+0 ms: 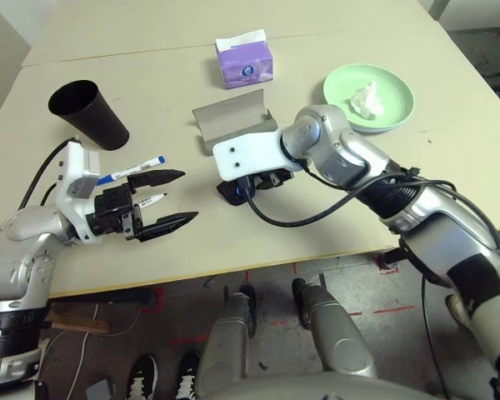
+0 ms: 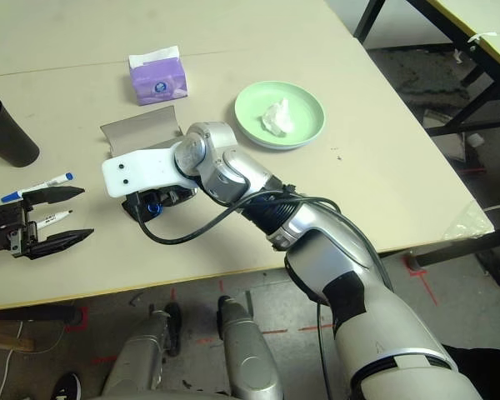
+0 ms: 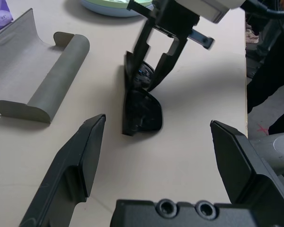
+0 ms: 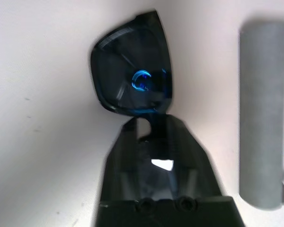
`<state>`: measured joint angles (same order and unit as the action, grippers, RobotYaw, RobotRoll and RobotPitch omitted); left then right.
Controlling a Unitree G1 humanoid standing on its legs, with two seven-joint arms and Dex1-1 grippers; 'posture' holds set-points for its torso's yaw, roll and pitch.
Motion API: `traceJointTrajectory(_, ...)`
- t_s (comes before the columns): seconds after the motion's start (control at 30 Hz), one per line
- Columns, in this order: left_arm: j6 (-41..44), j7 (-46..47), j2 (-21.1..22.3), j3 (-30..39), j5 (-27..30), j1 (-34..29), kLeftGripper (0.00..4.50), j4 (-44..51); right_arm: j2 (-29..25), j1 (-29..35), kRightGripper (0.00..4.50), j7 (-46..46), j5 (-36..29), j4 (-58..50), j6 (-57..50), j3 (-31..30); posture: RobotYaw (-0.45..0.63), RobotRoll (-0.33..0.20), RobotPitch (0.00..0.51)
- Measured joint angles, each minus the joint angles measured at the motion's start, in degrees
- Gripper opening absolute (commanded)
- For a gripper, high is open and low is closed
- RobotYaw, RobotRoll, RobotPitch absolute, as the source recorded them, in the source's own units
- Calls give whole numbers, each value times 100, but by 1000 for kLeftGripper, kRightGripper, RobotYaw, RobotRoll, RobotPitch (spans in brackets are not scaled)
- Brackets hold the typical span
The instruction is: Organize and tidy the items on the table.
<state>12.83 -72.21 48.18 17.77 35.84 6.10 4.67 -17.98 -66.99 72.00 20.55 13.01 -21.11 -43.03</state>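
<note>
Pale beige desk (image 1: 333, 208) with items spread across it

The black sunglasses (image 3: 142, 111) lie under the right arm's fingers (image 3: 154, 71), just beside the open grey glasses case (image 1: 233, 121). Two white markers (image 1: 133, 172) lie beside the left arm's fingers (image 1: 162, 177), the black cup (image 1: 87, 112) beyond them. Farther off sit the purple tissue box (image 1: 245, 58) and a green plate (image 1: 400, 100).

On the beige surface (image 1: 317, 217), the right hand (image 1: 252, 185) reaches down onto the black sunglasses (image 1: 230, 192), just in front of the open grey glasses case (image 1: 233, 121). The left hand (image 1: 172, 198) hovers with fingers spread beside two white markers (image 1: 137, 171). A black cup (image 1: 87, 114) stands upright, a purple tissue box (image 1: 244, 60) stands behind, and a crumpled tissue (image 1: 366, 99) rests in the green plate (image 1: 396, 108).
</note>
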Motion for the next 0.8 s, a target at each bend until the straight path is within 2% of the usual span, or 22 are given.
traceJointTrajectory(0.67,-110,96,-181,66,82,-86,4500,28,-1,54,142,232,26,-116,-163,108,-185,0,270)
traceJointTrajectory(0.8,-231,21,-197,66,69,-81,4500,-153,106,-256,142,231,20,103,-94,175,-185,0,269)
